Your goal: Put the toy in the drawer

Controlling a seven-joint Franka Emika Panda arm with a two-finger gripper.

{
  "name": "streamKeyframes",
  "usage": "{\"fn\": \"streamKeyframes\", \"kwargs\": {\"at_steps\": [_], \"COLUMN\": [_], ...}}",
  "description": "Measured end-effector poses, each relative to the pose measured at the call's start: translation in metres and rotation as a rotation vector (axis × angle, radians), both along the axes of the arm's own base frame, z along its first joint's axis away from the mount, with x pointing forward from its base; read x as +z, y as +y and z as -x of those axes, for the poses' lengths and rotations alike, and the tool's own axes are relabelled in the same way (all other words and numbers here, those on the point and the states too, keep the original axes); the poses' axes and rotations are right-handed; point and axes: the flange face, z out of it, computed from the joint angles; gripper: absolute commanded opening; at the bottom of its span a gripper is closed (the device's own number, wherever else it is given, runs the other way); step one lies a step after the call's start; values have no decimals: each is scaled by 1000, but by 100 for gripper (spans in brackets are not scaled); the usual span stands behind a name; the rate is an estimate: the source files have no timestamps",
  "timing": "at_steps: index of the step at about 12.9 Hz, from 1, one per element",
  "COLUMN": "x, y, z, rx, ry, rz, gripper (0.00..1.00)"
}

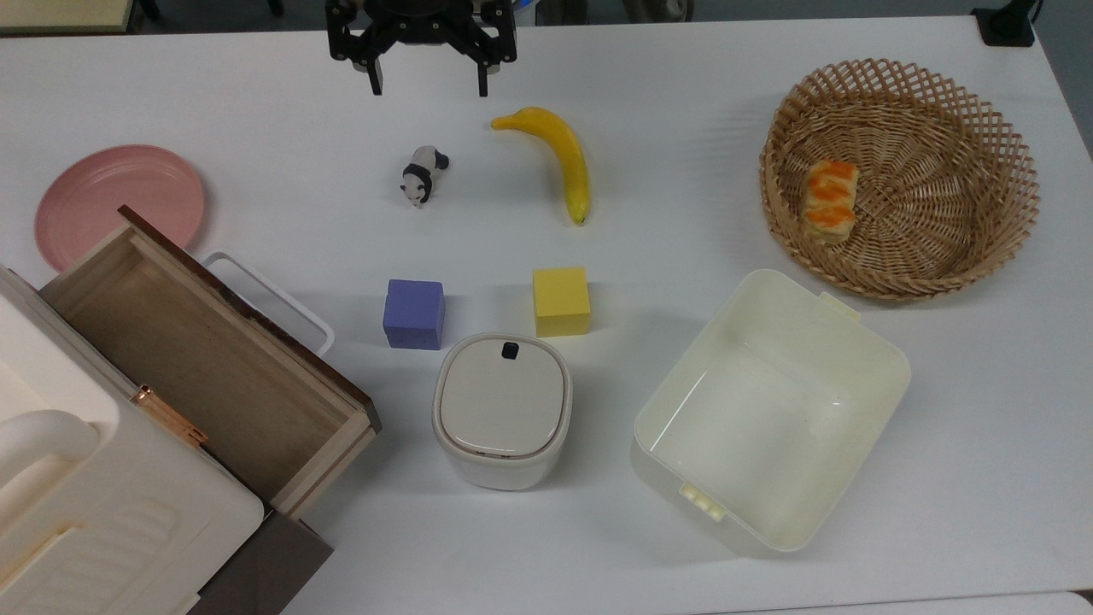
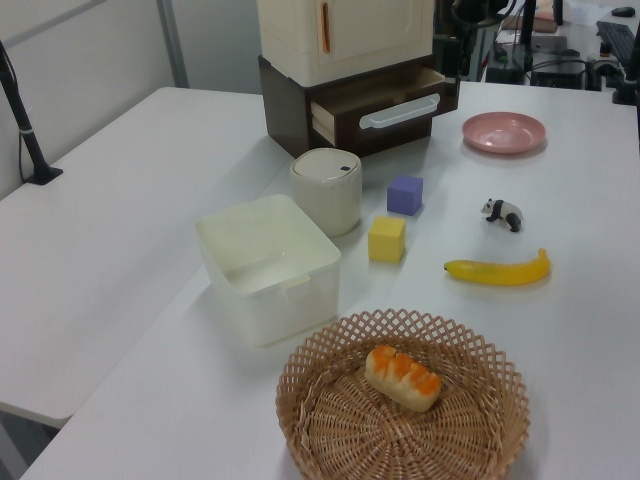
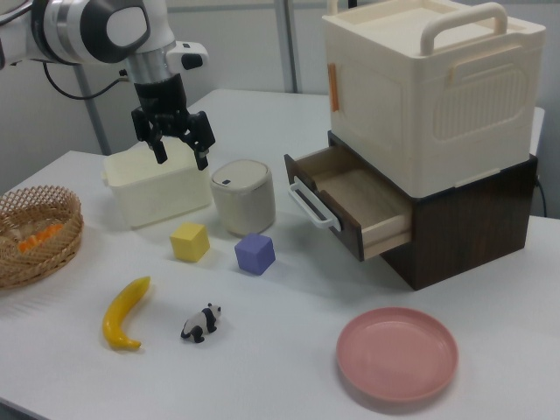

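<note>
The toy (image 1: 423, 173), a small black-and-white panda, stands on the white table between the pink plate and the banana; it also shows in the left view (image 2: 502, 212) and the right view (image 3: 201, 323). The light-wood drawer (image 1: 196, 359) is pulled out at the top view's lower left, with nothing inside and its white loop handle facing the table; it also appears in the left view (image 2: 375, 100) and the right view (image 3: 359, 197). My gripper (image 1: 429, 85) hangs open in the air, beyond the panda at the top view's upper edge, holding nothing (image 3: 182, 159).
A yellow banana (image 1: 559, 158) lies right of the panda in the top view. A purple cube (image 1: 414, 313), a yellow cube (image 1: 561, 301), a lidded white pot (image 1: 502, 410) and a cream bin (image 1: 768, 410) sit nearer. A wicker basket (image 1: 901, 175) holds bread. A pink plate (image 1: 119, 201) lies by the drawer.
</note>
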Motion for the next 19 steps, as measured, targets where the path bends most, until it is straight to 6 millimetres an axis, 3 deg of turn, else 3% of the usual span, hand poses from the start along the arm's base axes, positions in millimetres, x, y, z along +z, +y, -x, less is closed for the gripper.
{"fn": "streamKeyframes", "kwargs": {"at_steps": [15, 19], "x": [1, -21], "y": [0, -2], "z": [0, 3], "rx": [0, -3], "ry": [-2, 50], "rz": [2, 4], "gripper": [100, 100]}}
